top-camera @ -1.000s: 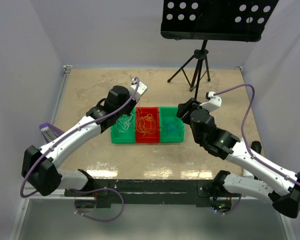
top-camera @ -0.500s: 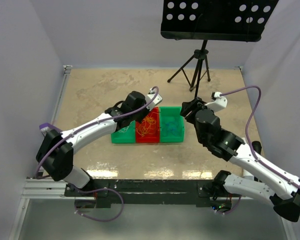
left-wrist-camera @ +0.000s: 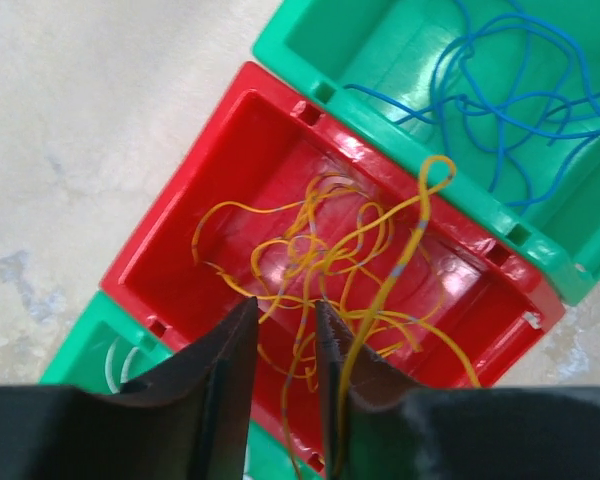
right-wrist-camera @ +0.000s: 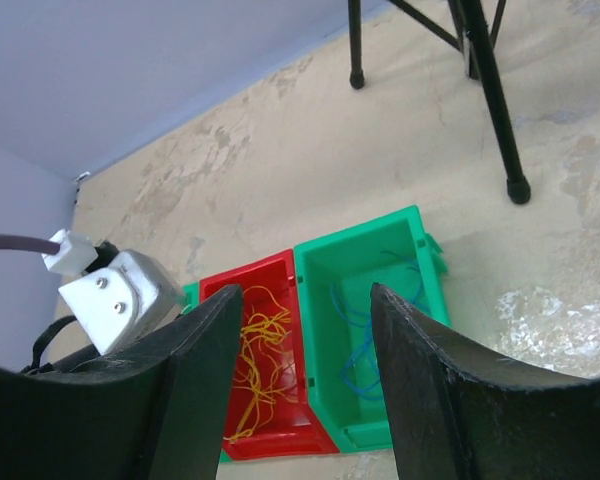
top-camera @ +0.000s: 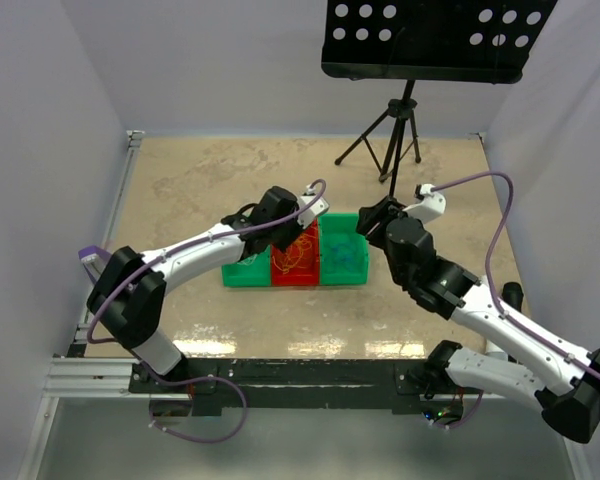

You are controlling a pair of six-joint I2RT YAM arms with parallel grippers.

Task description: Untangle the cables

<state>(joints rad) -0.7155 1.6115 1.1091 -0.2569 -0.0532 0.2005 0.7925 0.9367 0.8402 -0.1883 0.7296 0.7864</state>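
Three bins stand in a row. The red bin (top-camera: 294, 282) (left-wrist-camera: 170, 215) (right-wrist-camera: 280, 445) holds tangled orange-yellow cables (top-camera: 296, 250) (left-wrist-camera: 320, 240) (right-wrist-camera: 255, 360). The right green bin (top-camera: 344, 279) (left-wrist-camera: 380, 50) (right-wrist-camera: 365, 250) holds blue cables (top-camera: 342, 256) (left-wrist-camera: 500, 90) (right-wrist-camera: 365, 350). A whitish cable (left-wrist-camera: 120, 365) shows in the left green bin (top-camera: 242, 277). My left gripper (top-camera: 302, 232) (left-wrist-camera: 286, 305) hangs low over the red bin, jaws a narrow gap apart. One orange-yellow strand runs loose through that gap and a thicker one lies along the right finger's outer side. My right gripper (top-camera: 365, 222) (right-wrist-camera: 305, 295) is open and empty, above the right green bin's far corner.
A black tripod (top-camera: 395, 125) (right-wrist-camera: 518, 190) stands on the table behind the bins, carrying a perforated black plate (top-camera: 435, 40) overhead. The left arm's silver wrist block (right-wrist-camera: 120, 300) sits beside the red bin. Pale walls close in the left, right and back.
My left arm has swung right from the left green bin to over the red bin, and its jaws have parted slightly. The right arm has shifted only a little.
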